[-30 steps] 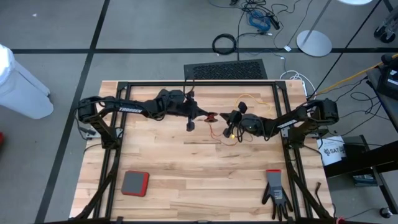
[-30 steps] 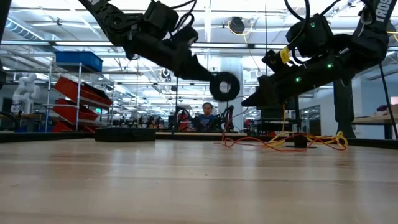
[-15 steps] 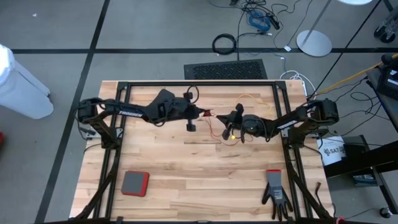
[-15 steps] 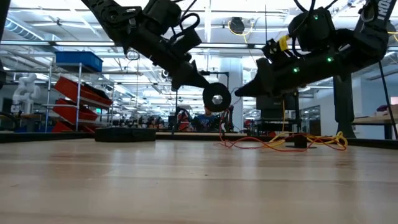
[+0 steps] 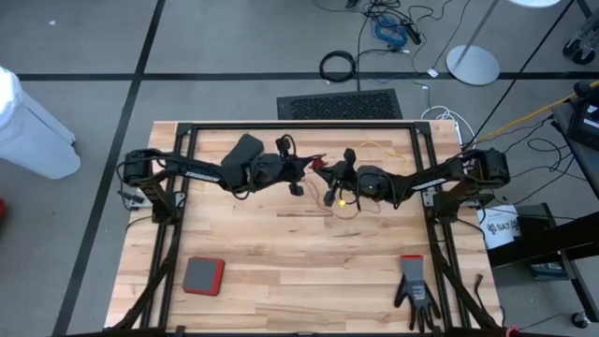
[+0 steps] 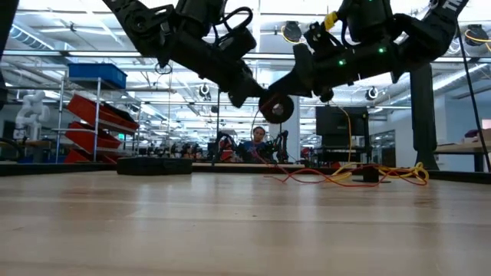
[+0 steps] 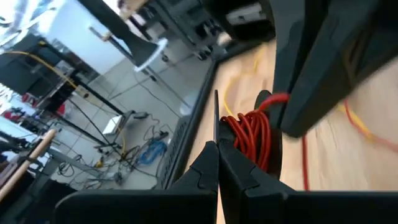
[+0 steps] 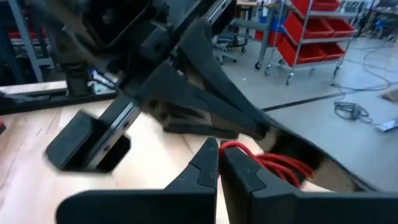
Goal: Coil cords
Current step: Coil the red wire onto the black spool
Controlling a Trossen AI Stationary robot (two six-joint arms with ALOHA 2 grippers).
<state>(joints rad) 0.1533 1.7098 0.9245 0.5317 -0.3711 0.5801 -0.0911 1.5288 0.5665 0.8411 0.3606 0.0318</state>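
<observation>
A small round black reel (image 6: 276, 108) with red cord wound on it (image 7: 252, 134) hangs in the air over the middle of the table's far half. My left gripper (image 5: 309, 167) comes at it from the table's left and is shut on it. My right gripper (image 5: 328, 169) comes from the right and is shut on the red cord beside the reel. The rest of the red cord (image 6: 307, 175) lies loose on the table, tangled with a yellow cord (image 5: 341, 198). My left gripper pinches the reel's thin flange (image 7: 216, 115) by its rim between its two fingers, nearly level, from the table's left. The reel is lifted clear of the table. My right gripper pinches a single strand of the red cord (image 8: 232, 147) between its fingertips, right next to the wound coil (image 8: 286, 165), nearly level from the table's right. The strand runs from the fingers to the reel.
A red and grey pad (image 5: 203, 275) lies near the front left, a black glove (image 5: 416, 290) near the front right. Black frame rails (image 5: 299, 125) run along the table's far edge and sides. A black mat (image 5: 339, 105) lies on the floor beyond the far edge.
My left gripper has rolled at the wrist and turned the reel with it, drifting a little toward the far edge. My right gripper has risen and moved toward the table's left, closing up on the reel. Both have stayed shut.
</observation>
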